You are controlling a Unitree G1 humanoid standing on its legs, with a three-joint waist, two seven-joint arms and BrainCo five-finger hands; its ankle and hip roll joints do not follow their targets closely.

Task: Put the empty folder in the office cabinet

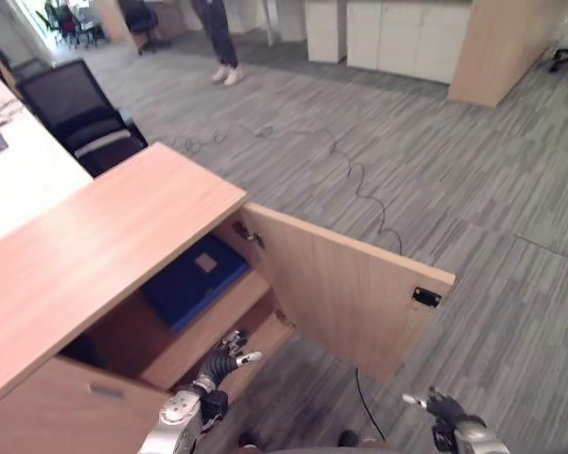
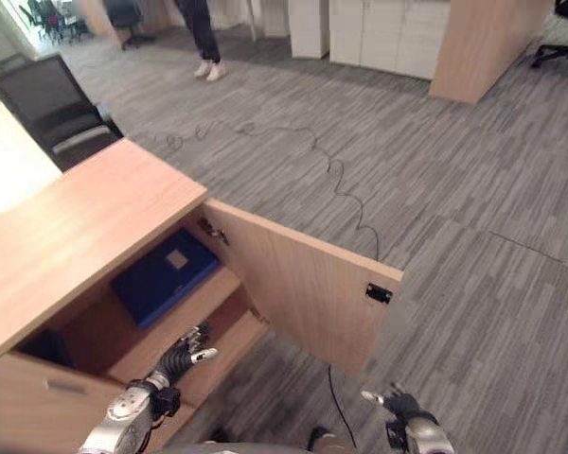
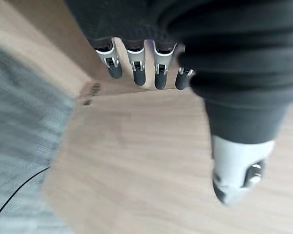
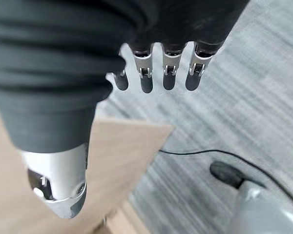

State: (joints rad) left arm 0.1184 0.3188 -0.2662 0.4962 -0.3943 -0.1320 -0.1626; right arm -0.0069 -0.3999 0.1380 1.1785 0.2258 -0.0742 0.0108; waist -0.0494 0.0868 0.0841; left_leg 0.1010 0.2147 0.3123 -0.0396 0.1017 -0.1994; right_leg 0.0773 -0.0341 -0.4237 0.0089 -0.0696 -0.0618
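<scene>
Nearby, across the upper part of the frame, grey striped carpet (image 1: 435, 170) runs to a black office chair (image 1: 76, 112) at the upper left, a person's legs (image 1: 218, 38) at the top and white cupboards (image 1: 398, 33) at the upper right, with a thin black cable (image 1: 350, 175) snaking over the floor. The office cabinet (image 1: 95, 255) fills the left side under its pale wooden top, and its door (image 1: 346, 293) stands swung wide open toward the centre, jutting out in front of the two hands. The blue folder (image 1: 194, 279) lies flat on the upper shelf (image 1: 218, 326) inside the open compartment, left of centre. The left hand (image 1: 222, 359) hovers at the lower middle, just below and in front of the shelf's edge, apart from the folder, its fingers straight and relaxed with nothing in them. The right hand (image 1: 440, 409) sits at the lower right, on the near side of the door, fingers likewise loosely extended and empty. The folder's long axis runs diagonally, from the lower left near the shelf's front toward the upper right by the door hinge (image 1: 249, 234).
</scene>
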